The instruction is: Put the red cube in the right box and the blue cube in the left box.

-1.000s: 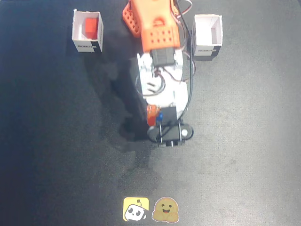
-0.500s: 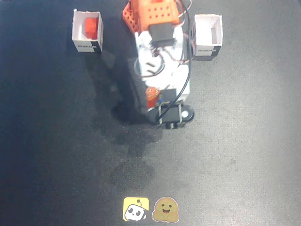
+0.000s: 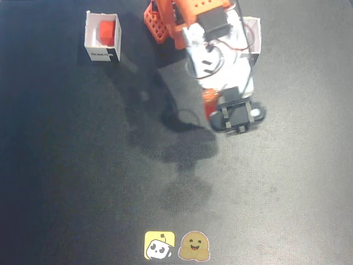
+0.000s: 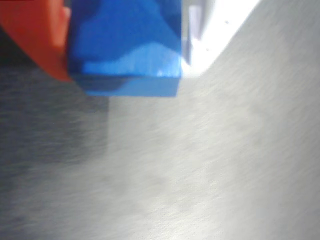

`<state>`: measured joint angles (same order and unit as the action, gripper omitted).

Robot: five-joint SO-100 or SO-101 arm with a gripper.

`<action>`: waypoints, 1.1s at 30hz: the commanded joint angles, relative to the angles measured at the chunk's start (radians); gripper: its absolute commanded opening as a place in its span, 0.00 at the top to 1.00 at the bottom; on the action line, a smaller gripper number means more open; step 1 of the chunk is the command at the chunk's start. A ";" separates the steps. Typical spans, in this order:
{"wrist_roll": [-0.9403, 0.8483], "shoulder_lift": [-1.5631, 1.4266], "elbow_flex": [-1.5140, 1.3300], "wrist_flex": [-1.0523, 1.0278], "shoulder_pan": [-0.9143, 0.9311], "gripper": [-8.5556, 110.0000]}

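While I watch the wrist view, the blue cube [image 4: 127, 47] sits clamped in the gripper [image 4: 125, 50] between an orange finger [image 4: 35, 35] and a white one, above the dark worktop [image 3: 83, 182]. Near the worktop's far left corner, the red cube [image 3: 107, 32] lies inside a white box [image 3: 102, 54]; the arm [image 3: 220, 61] hides most of the other box [image 3: 255, 34].

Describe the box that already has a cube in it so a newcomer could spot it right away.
In the fixed view, look at the dark table's top left corner, left of the orange arm. The small white box there holds the red cube; the other white box is half hidden behind the arm.
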<state>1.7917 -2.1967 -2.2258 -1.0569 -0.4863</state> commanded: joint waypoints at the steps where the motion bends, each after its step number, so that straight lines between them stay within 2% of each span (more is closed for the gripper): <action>1: 0.048 0.000 0.123 -0.046 -0.072 0.83; 14: 0.097 -0.083 0.114 -0.183 -0.112 0.83; 21: 0.187 -0.175 0.072 -0.262 -0.176 0.83; 33: 0.190 -0.258 0.003 -0.252 -0.285 0.84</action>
<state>1.9834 -2.4191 -2.2258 -1.3238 -0.7363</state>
